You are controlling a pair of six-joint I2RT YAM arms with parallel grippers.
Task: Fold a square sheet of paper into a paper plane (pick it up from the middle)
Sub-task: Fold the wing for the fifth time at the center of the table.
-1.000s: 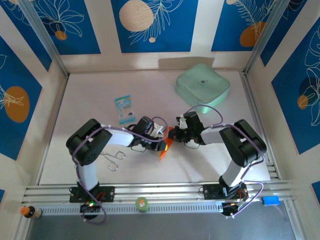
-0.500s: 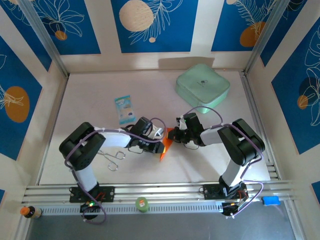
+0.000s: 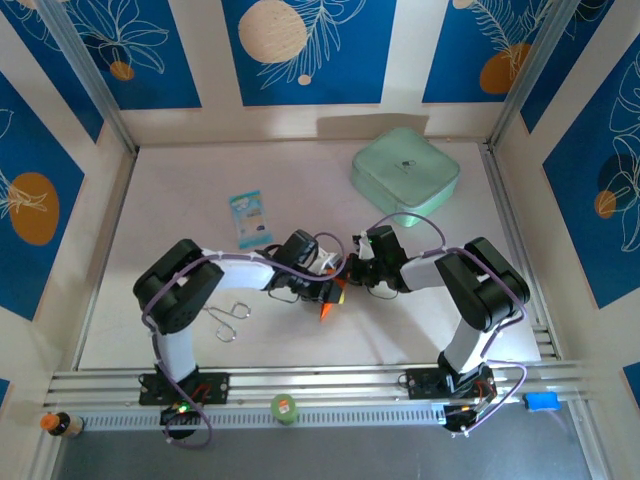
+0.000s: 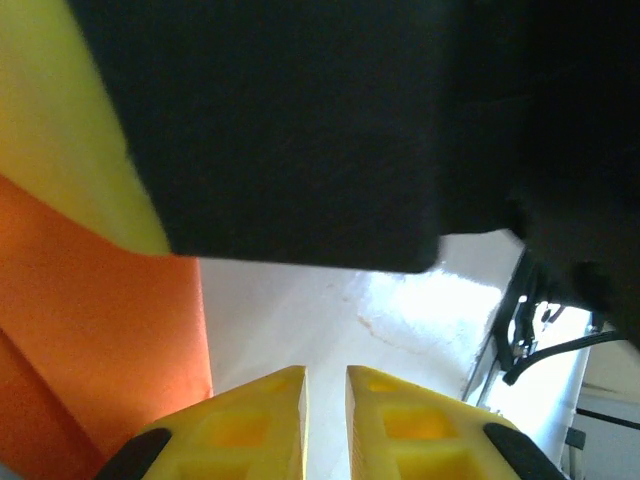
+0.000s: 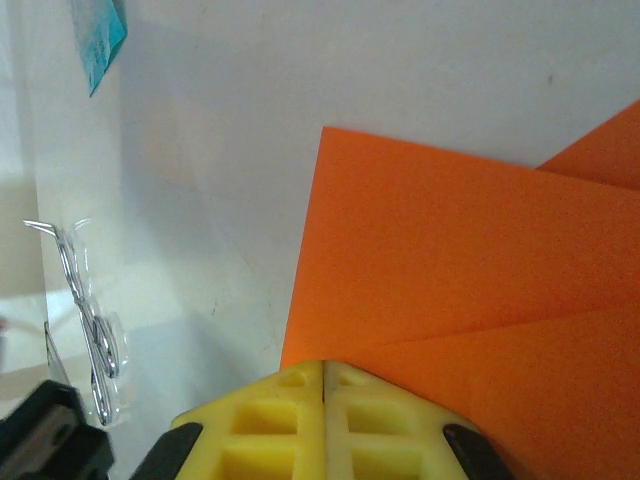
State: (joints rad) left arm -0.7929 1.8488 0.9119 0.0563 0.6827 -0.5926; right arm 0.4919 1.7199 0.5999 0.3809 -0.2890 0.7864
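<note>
In the top view most of the square sheet of paper [image 3: 326,306] is hidden under the left gripper [image 3: 328,289] and the right gripper [image 3: 348,275]; one small orange tip shows below them. In the left wrist view a dark blurred mass [image 4: 330,130] covers the upper part; what it is cannot be told. In the right wrist view the paper is cut by the right and bottom edges, the blue packet [image 5: 98,40] by the upper left corner.

White tabletop [image 3: 180,200], bright glare patch. Walls [image 3: 300,50]: blue panels, white leaf outlines, orange and cream discs, cream strips between. Metal posts [image 3: 90,75] at rear corners. Aluminium rails [image 3: 340,383] along near edge.
</note>
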